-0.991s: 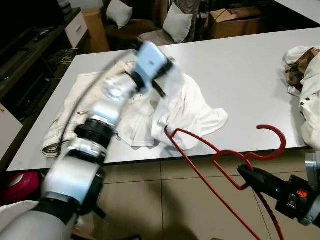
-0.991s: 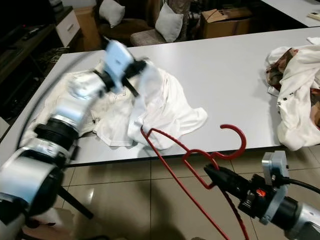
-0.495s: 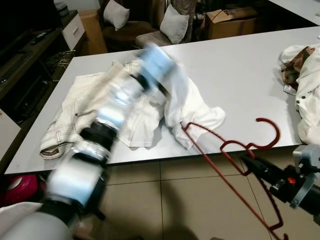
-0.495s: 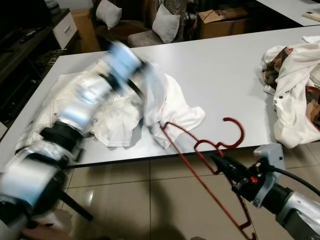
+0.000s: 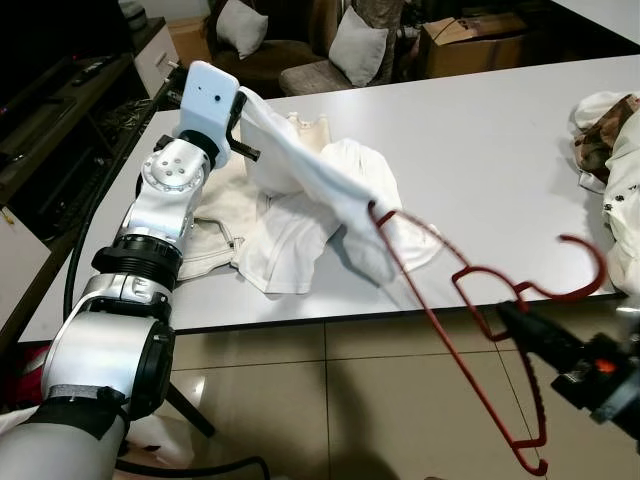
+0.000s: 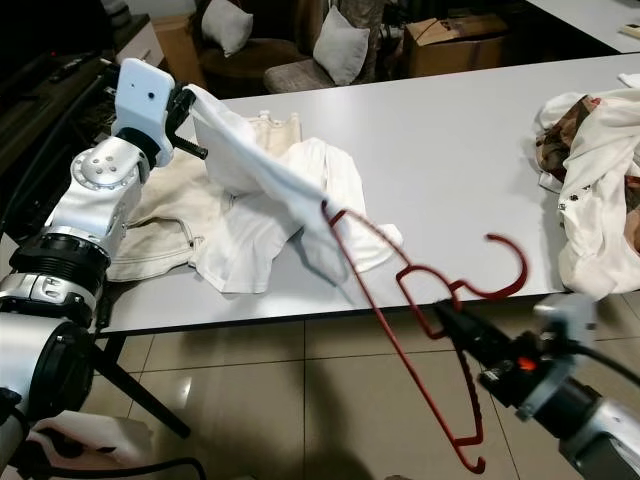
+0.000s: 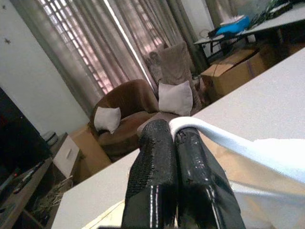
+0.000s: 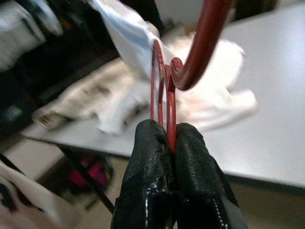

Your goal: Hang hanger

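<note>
The left gripper (image 7: 174, 143) is raised over the near-left part of the long white table (image 5: 480, 130), its two black fingers (image 7: 157, 162) pressed together on a fold of the thin white fabric garment (image 5: 300, 175). The cloth stretches from that pinch in a taut band down and to the right, while the rest of it lies bunched on the tabletop over a cream-coloured denim garment (image 6: 165, 215) spread flat beneath.

The right gripper (image 8: 169, 143) sits low in front of the table's near edge, above the beige tiled floor (image 5: 380, 400). Its fingers are clamped on the red wire clothes hanger (image 5: 470, 290) just below the neck — the hook curls upward and to the right of the grip. One shoulder end of the hanger reaches up toward the table and touches the stretched band of white cloth, seemingly pushed into a fold there; the other end hangs down toward the floor.

At the table's far right lies a heap of white and patterned clothing (image 6: 590, 160). Behind the table stand a brown armchair with pale cushions (image 5: 290, 50) and a cardboard box (image 5: 470, 40).
</note>
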### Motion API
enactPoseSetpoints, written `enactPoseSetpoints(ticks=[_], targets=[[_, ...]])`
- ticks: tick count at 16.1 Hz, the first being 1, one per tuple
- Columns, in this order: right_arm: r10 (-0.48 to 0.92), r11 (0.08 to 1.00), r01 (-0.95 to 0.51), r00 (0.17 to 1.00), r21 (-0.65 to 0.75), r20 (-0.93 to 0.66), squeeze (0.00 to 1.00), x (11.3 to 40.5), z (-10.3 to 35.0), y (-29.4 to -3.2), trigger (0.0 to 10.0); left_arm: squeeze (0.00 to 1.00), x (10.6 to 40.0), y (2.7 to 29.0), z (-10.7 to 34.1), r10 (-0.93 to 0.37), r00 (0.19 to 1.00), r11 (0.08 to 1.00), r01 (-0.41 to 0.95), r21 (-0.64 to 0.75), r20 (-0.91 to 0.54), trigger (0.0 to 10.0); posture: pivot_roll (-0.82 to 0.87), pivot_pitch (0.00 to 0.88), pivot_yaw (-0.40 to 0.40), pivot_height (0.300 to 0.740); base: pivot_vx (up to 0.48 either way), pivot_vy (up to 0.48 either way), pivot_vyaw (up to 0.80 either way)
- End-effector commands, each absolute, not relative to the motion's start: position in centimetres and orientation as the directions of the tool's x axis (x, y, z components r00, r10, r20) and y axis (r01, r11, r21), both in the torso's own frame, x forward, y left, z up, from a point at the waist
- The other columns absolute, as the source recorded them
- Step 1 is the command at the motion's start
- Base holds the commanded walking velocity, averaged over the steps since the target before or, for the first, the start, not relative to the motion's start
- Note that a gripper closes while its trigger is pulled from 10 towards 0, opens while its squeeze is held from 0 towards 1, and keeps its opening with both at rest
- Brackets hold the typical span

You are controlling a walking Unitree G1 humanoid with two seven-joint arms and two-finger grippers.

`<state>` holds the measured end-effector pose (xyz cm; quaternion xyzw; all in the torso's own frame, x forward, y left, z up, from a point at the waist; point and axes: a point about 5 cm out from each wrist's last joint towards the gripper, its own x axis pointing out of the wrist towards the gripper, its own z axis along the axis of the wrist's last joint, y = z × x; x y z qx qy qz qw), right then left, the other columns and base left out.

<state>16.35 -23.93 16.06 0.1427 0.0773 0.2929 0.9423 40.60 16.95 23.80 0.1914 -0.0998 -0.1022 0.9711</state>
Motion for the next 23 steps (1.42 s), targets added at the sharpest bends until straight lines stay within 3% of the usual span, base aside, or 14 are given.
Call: enactPoseSetpoints(ticks=[1, 10, 13, 15, 17, 19, 20, 22, 23], targets=[[0.622, 0.730, -0.592, 0.782, 0.342, 0.024, 0.00, 15.9, 17.3, -23.3, 10.0, 0.00, 40.6, 17.4, 22.9, -0.224, 0.969, 0.895, 0.163, 0.415, 0.102, 0.0, -0.25, 0.000, 0.166, 0.740, 0.000, 0.000, 0.00], [0.602, 0.699, -0.596, 0.789, 0.395, 0.123, 0.00, 15.3, 18.3, -23.9, 10.0, 0.00, 39.7, 19.5, 18.3, -0.160, 0.983, 0.852, 0.181, 0.491, -0.085, 0.0, -0.26, 0.000, 0.171, 0.740, 0.000, 0.000, 0.00], [0.563, 0.748, -0.558, 0.820, 0.359, 0.100, 0.00, 15.5, 18.1, -24.5, 10.0, 0.00, 39.4, 20.2, 17.1, -0.135, 0.983, 0.852, 0.179, 0.492, -0.123, 0.0, -0.27, 0.000, 0.175, 0.740, 0.000, 0.000, 0.00], [0.404, 0.914, -0.395, 0.908, 0.095, -0.115, 0.00, 17.5, 16.5, -25.6, 10.0, 0.00, 39.0, 20.4, 16.1, -0.144, 0.978, 0.849, 0.200, 0.489, -0.150, 0.0, -0.28, 0.000, 0.180, 0.740, 0.000, 0.000, 0.00], [0.362, 0.921, -0.370, 0.928, -0.118, -0.087, 0.00, 19.5, 16.9, -24.3, 10.0, 0.00, 38.9, 19.3, 17.2, -0.220, 0.975, 0.884, 0.214, 0.415, -0.034, 0.0, -0.28, 0.000, 0.168, 0.740, 0.000, 0.000, 0.00], [0.384, 0.867, -0.388, 0.920, -0.314, -0.076, 0.00, 20.4, 17.2, -22.8, 10.0, 0.00, 38.9, 18.9, 18.4, -0.216, 0.973, 0.936, 0.184, 0.299, 0.077, 0.0, -0.27, 0.000, 0.162, 0.740, 0.000, 0.000, 0.00], [0.419, 0.786, -0.396, 0.906, -0.474, -0.063, 0.00, 20.9, 17.4, -21.4, 10.0, 0.00, 38.9, 18.7, 18.4, -0.220, 0.972, 0.947, 0.193, 0.256, 0.080, 0.0, -0.27, 0.000, 0.154, 0.740, 0.000, 0.000, 0.00], [0.534, 0.473, -0.460, 0.828, -0.752, -0.171, 0.00, 21.1, 16.0, -18.3, 10.0, 0.00, 38.5, 16.3, 17.3, -0.396, 0.918, 0.867, 0.385, 0.315, -0.033, 0.0, -0.27, 0.000, 0.153, 0.740, 0.000, 0.000, 0.00], [0.545, 0.434, -0.459, 0.819, -0.775, -0.179, 0.00, 21.2, 15.6, -17.9, 10.0, 0.00, 38.4, 15.5, 17.1, -0.446, 0.893, 0.836, 0.438, 0.330, -0.056, 0.0, -0.27, 0.000, 0.156, 0.740, 0.000, 0.000, 0.00]])
